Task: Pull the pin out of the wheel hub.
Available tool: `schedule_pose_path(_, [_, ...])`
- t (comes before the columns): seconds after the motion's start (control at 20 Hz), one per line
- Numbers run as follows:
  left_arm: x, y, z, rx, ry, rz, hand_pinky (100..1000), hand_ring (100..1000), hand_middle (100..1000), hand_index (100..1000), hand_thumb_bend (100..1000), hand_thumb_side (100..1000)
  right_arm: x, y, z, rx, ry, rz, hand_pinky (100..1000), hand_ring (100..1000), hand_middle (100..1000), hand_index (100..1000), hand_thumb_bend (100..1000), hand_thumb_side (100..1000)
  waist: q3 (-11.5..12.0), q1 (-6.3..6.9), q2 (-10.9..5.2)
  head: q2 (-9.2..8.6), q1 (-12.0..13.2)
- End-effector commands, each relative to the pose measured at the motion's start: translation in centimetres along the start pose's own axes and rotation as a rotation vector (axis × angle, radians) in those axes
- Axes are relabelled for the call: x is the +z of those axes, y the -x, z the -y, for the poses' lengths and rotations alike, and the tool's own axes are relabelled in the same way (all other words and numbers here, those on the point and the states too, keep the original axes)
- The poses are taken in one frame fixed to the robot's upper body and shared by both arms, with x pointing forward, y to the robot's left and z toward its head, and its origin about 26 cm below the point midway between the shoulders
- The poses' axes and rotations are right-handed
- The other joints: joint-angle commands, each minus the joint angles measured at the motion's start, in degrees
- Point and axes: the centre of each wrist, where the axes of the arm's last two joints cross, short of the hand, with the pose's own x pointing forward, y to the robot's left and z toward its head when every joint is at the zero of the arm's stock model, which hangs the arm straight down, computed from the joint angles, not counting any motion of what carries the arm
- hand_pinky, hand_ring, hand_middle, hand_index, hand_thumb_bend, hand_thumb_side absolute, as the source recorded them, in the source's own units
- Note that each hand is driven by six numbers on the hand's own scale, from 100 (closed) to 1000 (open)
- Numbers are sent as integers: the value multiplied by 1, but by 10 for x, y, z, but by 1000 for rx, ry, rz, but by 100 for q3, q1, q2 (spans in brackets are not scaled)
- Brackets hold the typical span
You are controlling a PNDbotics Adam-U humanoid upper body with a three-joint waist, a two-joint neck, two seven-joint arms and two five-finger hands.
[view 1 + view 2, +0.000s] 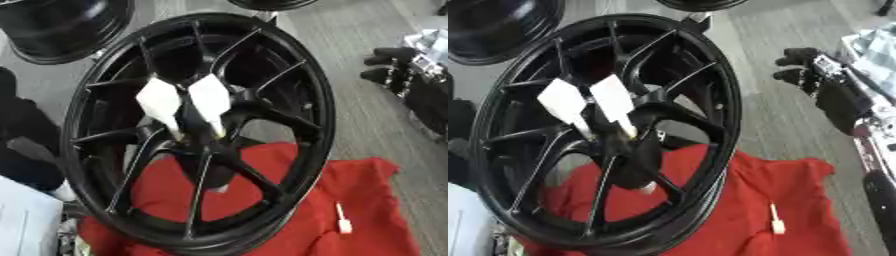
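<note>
Glossy black metal wheel hub [201, 135], soft red cloth [359, 200], matt white plastic pin [343, 220]

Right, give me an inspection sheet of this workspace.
Surface: red cloth spread on a grey surface.
Job's things: black wheel standing tilted on the cloth; two white tabs at its hub; small white pin-like piece lying on the cloth, apart from the wheel.
Clutter: pale object at lower left.
Hands: right hand at the right, clear of the wheel; left hand, nothing seen.
Cables: nothing seen.
Surroundings: second black wheel at upper left.
</note>
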Motion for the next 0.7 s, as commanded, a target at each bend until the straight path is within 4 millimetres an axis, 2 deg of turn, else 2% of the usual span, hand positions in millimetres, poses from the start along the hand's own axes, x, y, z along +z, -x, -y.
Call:
schedule_pose_path(0.05, [9,1,-14,-20,-31,-9,880,850,774,869,405,684,-1,-12,6,38,-2,17,956,771,769,836,100,735,-1,-32,-78,-1,6])
schedule_pose_path(0.15, [8,-1,-14,-6,-45,20,868,837,763,855,287,652,-1,-12,6,38,-3,17,956,771,769,837,100,735,-3,-31,-78,4,7])
schedule_pose_path(0.25, [5,-4,-15,34,-79,66,848,816,745,835,100,630,-2,-12,6,38,-5,16,956,771,768,837,100,735,-4,-29,-80,3,14])
schedule_pose_path(0.3, [4,-6,-16,64,-108,92,836,804,731,818,100,610,-2,-12,6,37,-5,17,956,771,768,837,100,734,-5,-29,-82,1,16])
schedule_pose_path(0.45, [-5,-19,-17,171,-237,181,800,774,701,775,100,677,-2,-12,6,35,-8,19,956,771,768,837,100,732,-14,-37,-85,-16,36])
schedule_pose_path(0.7, [-32,-63,-10,380,-412,339,777,763,692,757,100,698,-4,-12,5,26,-9,24,957,771,768,837,100,730,-34,-69,-83,-21,75])
